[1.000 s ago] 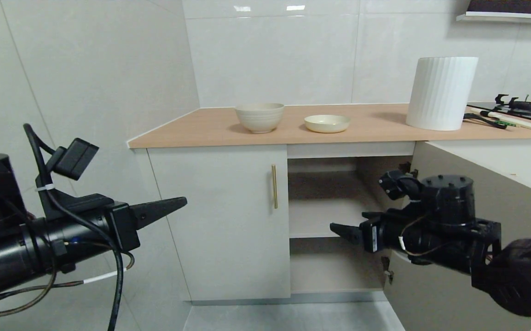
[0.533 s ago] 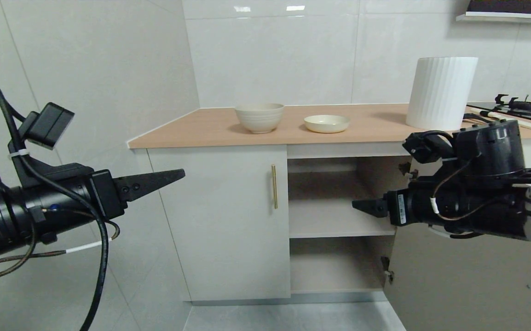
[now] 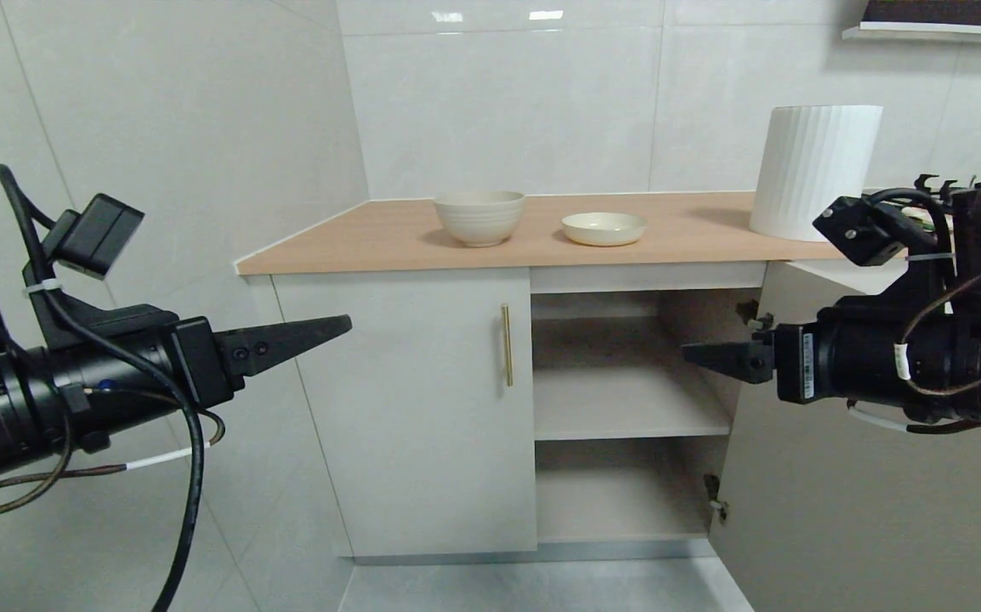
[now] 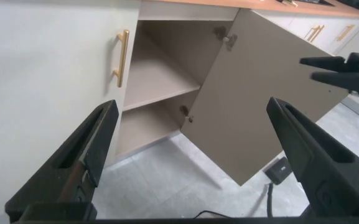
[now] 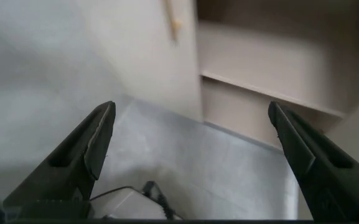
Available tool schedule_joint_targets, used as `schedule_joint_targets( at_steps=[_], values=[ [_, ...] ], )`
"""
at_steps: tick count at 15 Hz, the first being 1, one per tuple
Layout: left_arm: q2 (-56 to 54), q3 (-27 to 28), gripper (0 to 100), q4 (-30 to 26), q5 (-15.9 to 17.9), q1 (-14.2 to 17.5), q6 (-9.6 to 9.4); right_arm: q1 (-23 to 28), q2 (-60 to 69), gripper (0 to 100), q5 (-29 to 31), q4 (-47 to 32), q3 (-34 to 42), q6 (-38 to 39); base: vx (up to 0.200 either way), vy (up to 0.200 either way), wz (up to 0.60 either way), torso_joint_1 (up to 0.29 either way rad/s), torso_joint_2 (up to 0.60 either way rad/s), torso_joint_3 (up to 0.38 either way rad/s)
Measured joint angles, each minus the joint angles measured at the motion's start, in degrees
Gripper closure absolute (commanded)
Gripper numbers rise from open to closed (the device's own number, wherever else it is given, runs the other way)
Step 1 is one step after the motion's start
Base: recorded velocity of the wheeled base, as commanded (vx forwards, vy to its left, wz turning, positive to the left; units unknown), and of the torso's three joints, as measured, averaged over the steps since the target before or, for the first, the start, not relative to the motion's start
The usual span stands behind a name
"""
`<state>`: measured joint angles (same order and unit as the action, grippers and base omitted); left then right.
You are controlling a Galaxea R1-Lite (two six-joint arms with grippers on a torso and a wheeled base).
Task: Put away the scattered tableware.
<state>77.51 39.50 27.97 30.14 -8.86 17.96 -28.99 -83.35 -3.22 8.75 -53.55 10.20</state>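
Note:
A beige bowl (image 3: pixel 480 217) and a shallow cream dish (image 3: pixel 603 228) stand side by side on the wooden countertop (image 3: pixel 388 242). Below them the right cabinet door (image 3: pixel 805 501) hangs wide open, showing two bare shelves (image 3: pixel 626 408). My left gripper (image 3: pixel 333 325) is open in mid-air in front of the closed left door, well below the counter; its fingers (image 4: pixel 73 168) are spread wide. My right gripper (image 3: pixel 699 353) is open too, higher than the upper shelf at the opening's right side, holding nothing. From the left wrist, the right gripper (image 4: pixel 335 67) shows in front of the open door (image 4: pixel 254 93).
A tall white ribbed canister (image 3: pixel 813 170) stands on the counter to the right, with a stove grate (image 3: pixel 932 181) behind my right arm. The closed left door has a gold handle (image 3: pixel 507 344). A tiled wall (image 3: pixel 159 127) closes in the left side. Grey floor (image 5: pixel 185 168) lies below.
My right arm has risen and drawn back to the right, from about the upper shelf's level to above it. The left arm has lifted a little. Bowl and dish have not moved.

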Motion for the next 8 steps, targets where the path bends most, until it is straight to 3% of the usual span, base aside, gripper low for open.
schedule_joint_targets(
  at_steps=[1,8],
  values=[
    [-0.02,0.02,0,-0.02,0.00,-0.01,-0.01,0.00,0.63,0,-0.44,0.16,0.02,1.91,0.000,0.000,0.00,0.000,0.00,0.000],
    [0.16,0.09,0,-0.30,0.09,0.00,-0.09,0.05,2.73,0,-3.84,0.96,-0.38,4.95,0.200,0.000,0.00,0.003,0.00,0.005]
  ],
)
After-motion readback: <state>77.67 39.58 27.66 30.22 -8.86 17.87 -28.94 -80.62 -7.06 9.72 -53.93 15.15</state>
